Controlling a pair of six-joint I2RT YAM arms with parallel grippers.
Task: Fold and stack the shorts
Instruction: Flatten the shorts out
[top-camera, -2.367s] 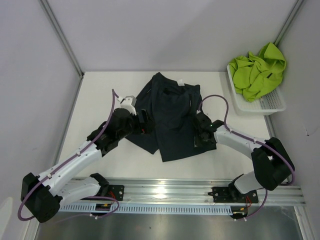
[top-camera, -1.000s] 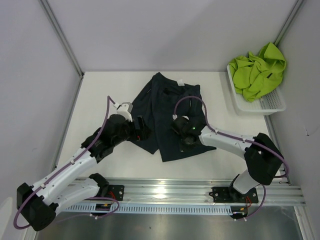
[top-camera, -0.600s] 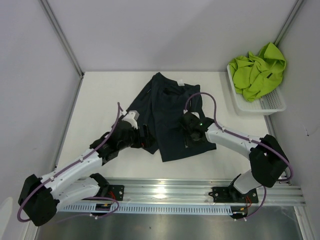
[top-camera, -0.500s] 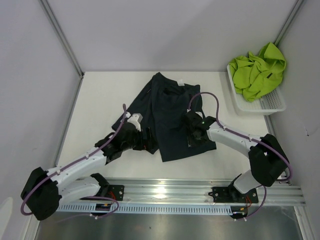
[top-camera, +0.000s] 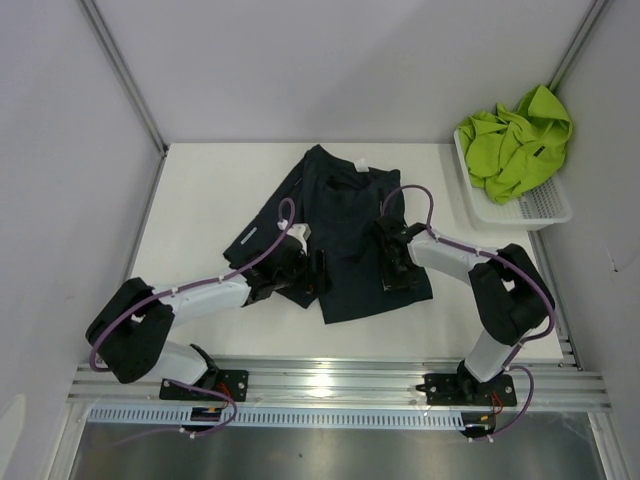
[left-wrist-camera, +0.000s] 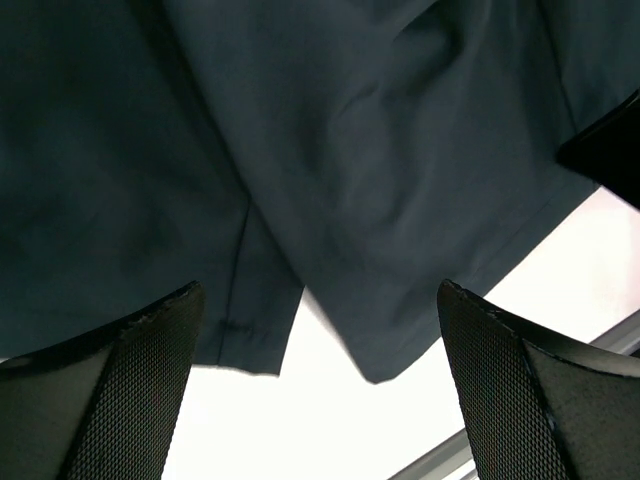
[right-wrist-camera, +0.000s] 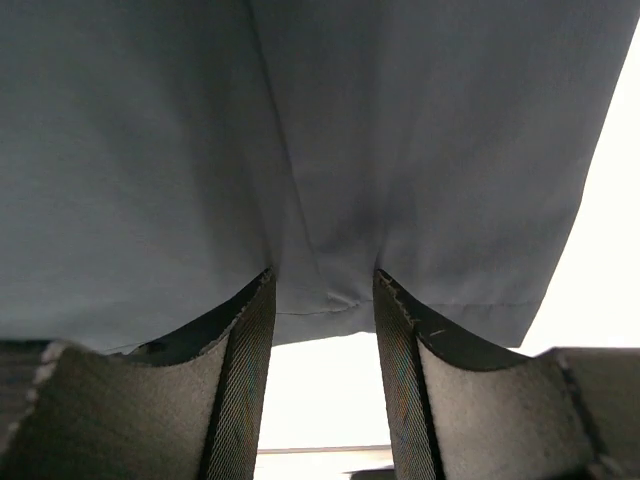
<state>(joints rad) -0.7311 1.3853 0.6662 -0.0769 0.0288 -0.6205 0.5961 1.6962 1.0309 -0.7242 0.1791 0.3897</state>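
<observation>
Top external, table (top-camera: 200, 200): white surface, dark navy shorts at its middle, basket at the far right corner.
Dark navy shorts (top-camera: 345, 205): lying flat but wrinkled, waistband away from the arms, leg hems toward them.
Basket (top-camera: 540, 215): white mesh, holding the lime green shorts (top-camera: 515, 140) in a crumpled heap.
Left gripper (left-wrist-camera: 320, 290): jaws spread wide and empty, low over the near hem.
Right gripper (right-wrist-camera: 324, 275): jaws narrowly parted over a seam by the hem, apparently empty.
Handling: likely light, limp and prone to dragging; best pinched at hem corners or waistband edge, both arms together.
</observation>
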